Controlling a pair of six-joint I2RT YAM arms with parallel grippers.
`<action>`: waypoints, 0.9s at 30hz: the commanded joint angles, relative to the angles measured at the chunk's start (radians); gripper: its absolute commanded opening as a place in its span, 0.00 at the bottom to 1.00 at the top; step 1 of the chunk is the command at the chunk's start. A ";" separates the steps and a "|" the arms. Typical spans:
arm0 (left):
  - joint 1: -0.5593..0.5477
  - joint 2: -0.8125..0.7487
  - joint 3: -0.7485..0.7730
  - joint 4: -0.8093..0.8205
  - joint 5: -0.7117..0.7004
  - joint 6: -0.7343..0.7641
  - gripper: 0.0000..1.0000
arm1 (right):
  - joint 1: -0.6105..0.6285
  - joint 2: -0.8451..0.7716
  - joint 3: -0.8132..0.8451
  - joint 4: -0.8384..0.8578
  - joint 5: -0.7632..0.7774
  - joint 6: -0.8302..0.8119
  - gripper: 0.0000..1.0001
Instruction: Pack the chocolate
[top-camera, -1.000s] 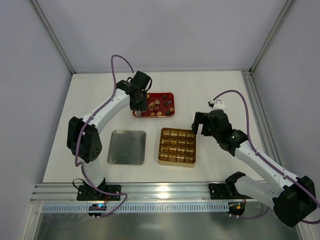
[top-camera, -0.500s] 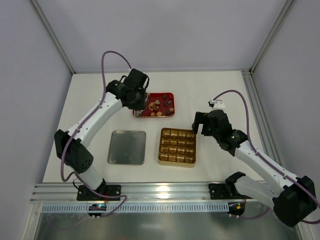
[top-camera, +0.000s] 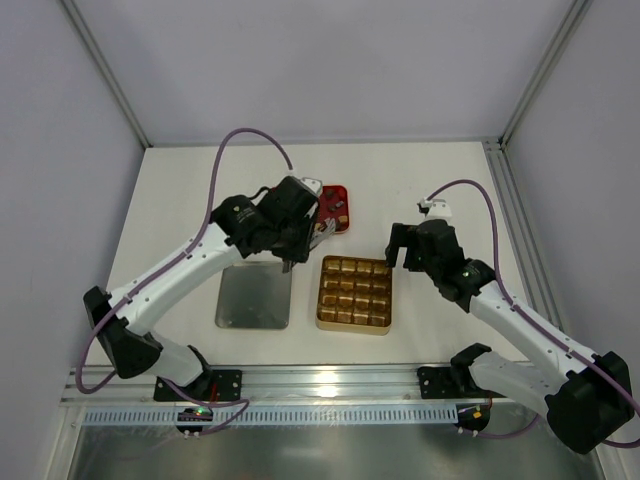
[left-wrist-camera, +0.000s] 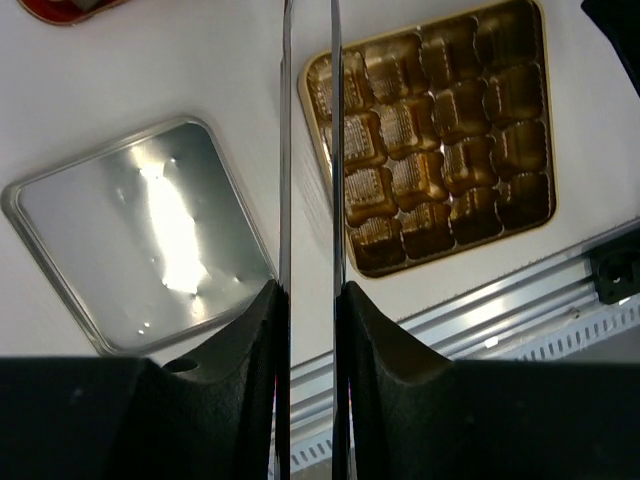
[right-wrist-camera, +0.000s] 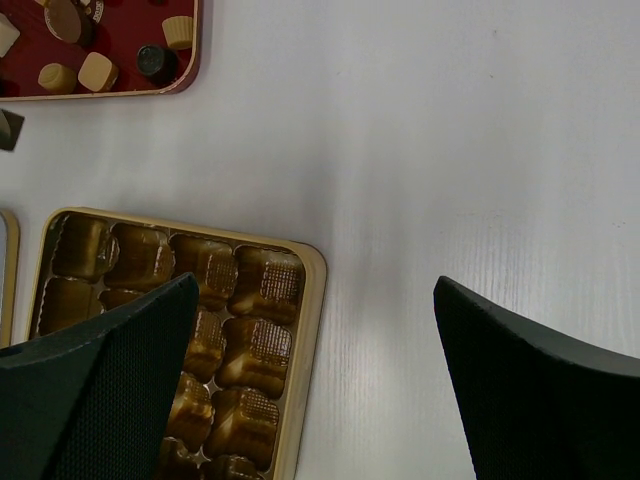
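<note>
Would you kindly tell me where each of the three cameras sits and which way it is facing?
Top external: above and behind the bases, looking down on the table; left arm and right arm show.
Left wrist: looks down along the left tool, thin fingers centre-frame, at the silver tray.
Right wrist: looks down through the right tool, fingers spread wide; red tray at top.
Shared: all three see the gold tin.

Left end effector (top-camera: 289, 263) above gap between silver lid (top-camera: 250, 300) and gold tin (top-camera: 352, 329)
</note>
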 joint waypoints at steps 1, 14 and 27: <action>-0.061 -0.056 -0.027 -0.034 -0.014 -0.046 0.09 | 0.001 -0.011 0.026 0.002 0.025 -0.001 1.00; -0.132 -0.125 -0.192 0.007 0.008 -0.090 0.10 | 0.001 -0.029 0.006 -0.018 0.031 0.007 1.00; -0.144 -0.093 -0.206 0.043 0.012 -0.093 0.15 | 0.001 -0.037 -0.006 -0.020 0.031 0.010 1.00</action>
